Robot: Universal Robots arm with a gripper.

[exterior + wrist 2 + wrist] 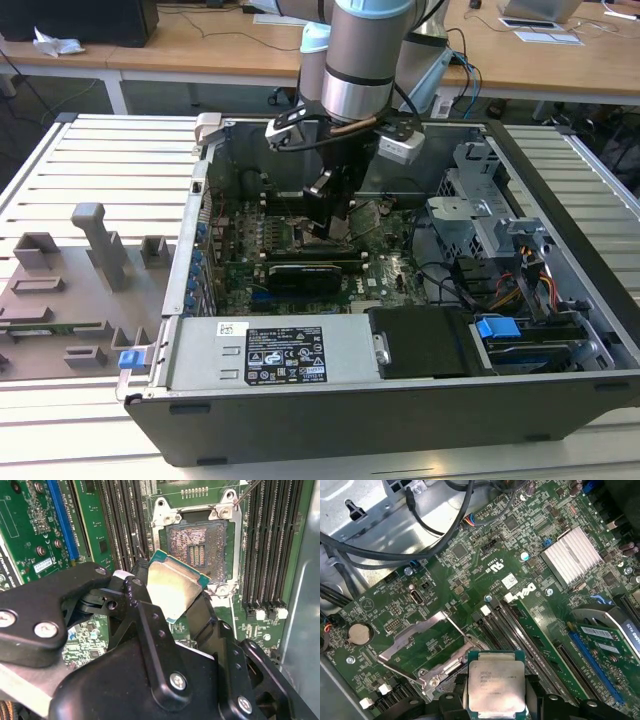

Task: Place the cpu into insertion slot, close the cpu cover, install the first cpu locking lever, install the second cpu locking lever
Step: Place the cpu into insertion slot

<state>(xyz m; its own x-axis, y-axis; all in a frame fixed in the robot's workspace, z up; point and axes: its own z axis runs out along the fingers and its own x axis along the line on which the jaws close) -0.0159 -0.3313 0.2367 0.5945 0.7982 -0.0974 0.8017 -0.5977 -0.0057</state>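
The gripper, closed on opposite edges of the cpu, holds it close over the open insertion slot, unseated; judged light, rigid and fragile, it should be gripped by edges only.

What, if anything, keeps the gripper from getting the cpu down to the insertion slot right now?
Probably nothing, so yes: the gripper, shut on the cpu, hangs near the bare insertion slot, and the cpu cover stands open.

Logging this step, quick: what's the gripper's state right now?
The gripper is closed, holding the cpu by its edges, close to the empty insertion slot.
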